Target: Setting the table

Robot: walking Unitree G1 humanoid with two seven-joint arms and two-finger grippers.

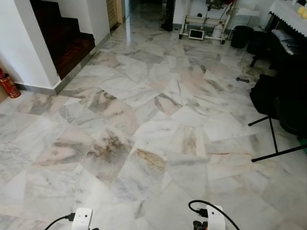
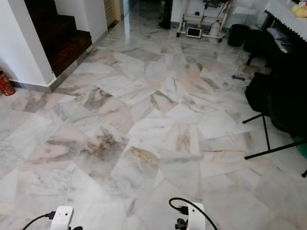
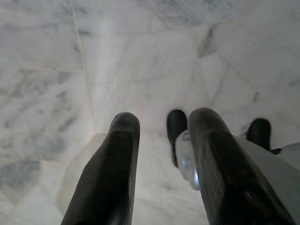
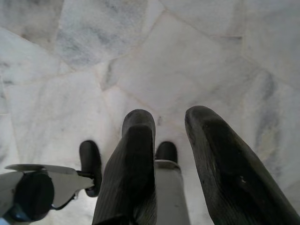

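The counter (image 1: 287,13) stands at the far right of the room, on the marble floor (image 1: 144,124). A white scallop-edged cloth (image 1: 290,18) drapes it, with small yellow items (image 1: 301,10) on top.

The left claw (image 3: 159,140) is hanging over the marble floor (image 3: 140,65), its two black fingers (image 3: 110,173) standing apart and gripping nothing.

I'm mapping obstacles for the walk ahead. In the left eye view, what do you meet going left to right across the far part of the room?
Red cylinder by the wall → dark wooden stairs → white wheeled rack → black bin → table with white cloth.
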